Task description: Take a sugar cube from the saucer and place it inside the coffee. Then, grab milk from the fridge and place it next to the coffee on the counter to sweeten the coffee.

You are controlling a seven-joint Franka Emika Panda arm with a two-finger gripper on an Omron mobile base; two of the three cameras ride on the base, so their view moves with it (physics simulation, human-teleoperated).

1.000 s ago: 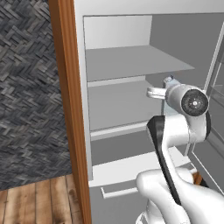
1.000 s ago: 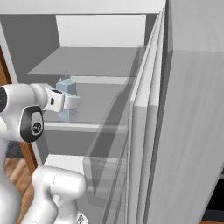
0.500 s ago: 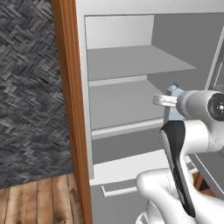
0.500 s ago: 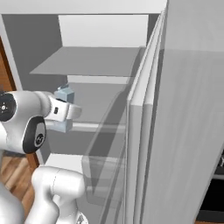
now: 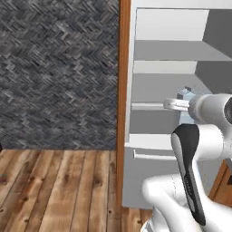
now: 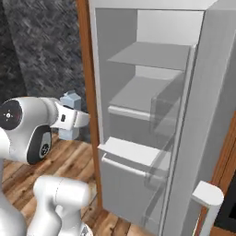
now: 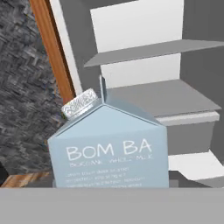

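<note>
Taking the wood panel [image 5: 123, 104] as the landmark and reading from left to right: in the left base view a dark herringbone-patterned wall [image 5: 59, 72] lies to the left of the panel, with a plank floor [image 5: 59, 186] below that wall. The panel stands upright as a narrow vertical strip. Directly to its right is the fridge [image 5: 154, 104], light grey, standing open, with grey shelves and a drawer front visible inside. Further right of the panel, in front of the fridge interior, the white arm carries the gripper [image 5: 174, 104], and a pale corner of the milk [image 5: 185, 94] shows beside it.

In the right base view the order differs: the gripper [image 6: 69, 120] and the milk [image 6: 70, 102] lie to the left of the wood panel [image 6: 87, 92], outside the fridge cavity and above the plank floor [image 6: 69, 159]. The carton is upright and sits in the gripper; the fingers are spread to the carton's width and clamped on it. To the right of the panel the fridge [image 6: 152, 138] shows its shelves, with its open door [image 6: 207, 138] at the far right.

In the hand view the milk [image 7: 109, 151] occupies the lower centre, its gabled top and silver cap upright, printed lettering facing the camera. The wood panel [image 7: 52, 48] runs diagonally above and left of the carton; the fridge shelves [image 7: 148, 52] lie above and right of it.
</note>
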